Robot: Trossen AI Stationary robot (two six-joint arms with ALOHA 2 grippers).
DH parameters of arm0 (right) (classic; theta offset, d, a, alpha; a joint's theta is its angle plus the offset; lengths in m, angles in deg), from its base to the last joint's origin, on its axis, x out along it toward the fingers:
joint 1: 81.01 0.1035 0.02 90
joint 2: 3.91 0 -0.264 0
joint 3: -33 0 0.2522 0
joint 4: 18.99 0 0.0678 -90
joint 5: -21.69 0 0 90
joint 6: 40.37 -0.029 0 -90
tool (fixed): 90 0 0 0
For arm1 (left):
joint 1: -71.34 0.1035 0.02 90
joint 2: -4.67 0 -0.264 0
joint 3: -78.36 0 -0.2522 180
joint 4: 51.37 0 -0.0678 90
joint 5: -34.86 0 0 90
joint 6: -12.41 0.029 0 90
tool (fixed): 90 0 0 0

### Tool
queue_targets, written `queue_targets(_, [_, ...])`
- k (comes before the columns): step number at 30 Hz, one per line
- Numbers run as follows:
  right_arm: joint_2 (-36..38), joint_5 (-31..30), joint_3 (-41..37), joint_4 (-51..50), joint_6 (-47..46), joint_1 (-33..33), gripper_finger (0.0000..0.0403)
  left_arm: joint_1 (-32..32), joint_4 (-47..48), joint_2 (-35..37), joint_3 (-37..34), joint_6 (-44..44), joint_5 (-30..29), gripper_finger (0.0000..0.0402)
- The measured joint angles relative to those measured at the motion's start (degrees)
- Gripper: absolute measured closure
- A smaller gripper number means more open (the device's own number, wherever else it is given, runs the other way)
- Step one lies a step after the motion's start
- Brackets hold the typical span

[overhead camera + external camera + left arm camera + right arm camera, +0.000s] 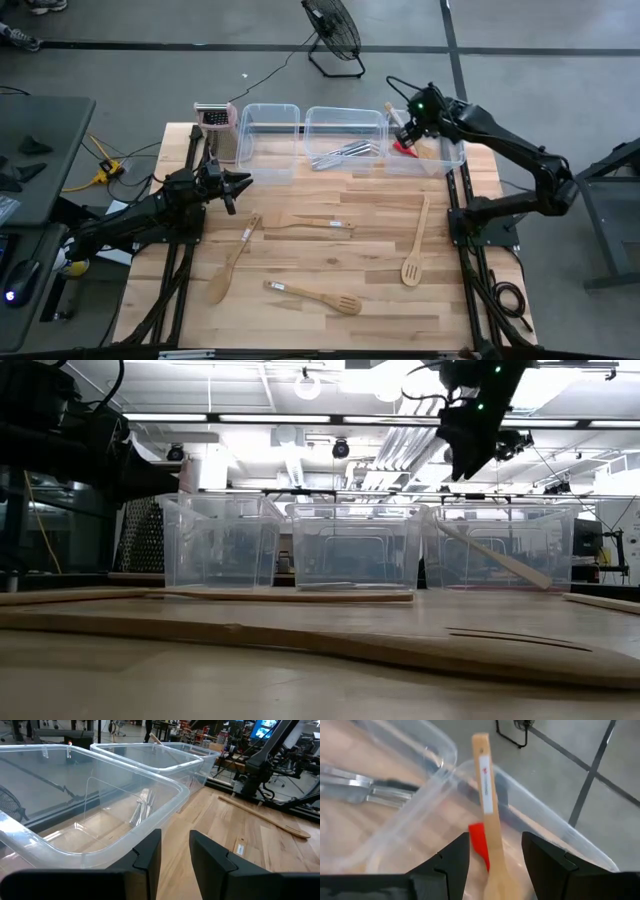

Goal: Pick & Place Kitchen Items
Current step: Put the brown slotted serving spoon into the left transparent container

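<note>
The right pincer (404, 128) hangs above the rightmost clear plastic tub (455, 158) at the back of the light wooden worktop (380, 210), its dark fingers (451, 862) spread apart with nothing between them. Just beneath them a light wooden spoon (487, 820) leans against that tub's wall, handle up, beside a red spatula (480, 845) lying inside. The left pincer (238, 187) waits near the leftmost of the three clear tubs (268, 125), its fingers (147, 852) a little apart and empty. The middle tub (345, 120) holds silvery metal cutlery (340, 155). Four light wooden utensils (232, 262) lie loose on the worktop, well apart from both pincers: one plain spoon, two slotted pieces, and one slim piece.
</note>
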Motion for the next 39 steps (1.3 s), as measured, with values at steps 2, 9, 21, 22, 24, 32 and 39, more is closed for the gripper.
queue_targets(2, [1.24,-0.14,0.00,-2.79,0.22,1.18,0.0230,0.01,0.00,-0.01,0.00,0.00,0.00,0.0300])
queue_targets(9, [5.77,1.15,-0.02,-12.70,-0.25,6.76,0.0230,0.00,0.00,-0.01,0.00,0.00,0.00,0.0300])
queue_targets(21, [8.02,3.50,-0.02,-23.34,-10.63,18.27,0.0232,-0.01,0.00,-0.01,0.00,0.00,0.00,0.0300])
queue_targets(22, [8.02,4.08,-0.02,-23.76,-11.02,19.21,0.0234,-0.01,0.00,0.00,0.00,0.00,0.00,0.0300])
queue_targets(24, [8.02,4.30,-0.02,-24.60,-12.48,21.23,0.0236,0.00,0.00,-0.01,0.00,0.00,0.00,0.0300])
queue_targets(32, [8.20,4.56,-2.59,-28.45,-21.64,27.89,0.0237,-0.01,0.00,-0.01,0.01,0.00,0.00,0.0300])
queue_targets(39, [8.59,7.49,-8.90,-27.90,-36.15,32.23,0.0239,0.00,0.00,0.00,0.00,0.00,0.00,0.0300])
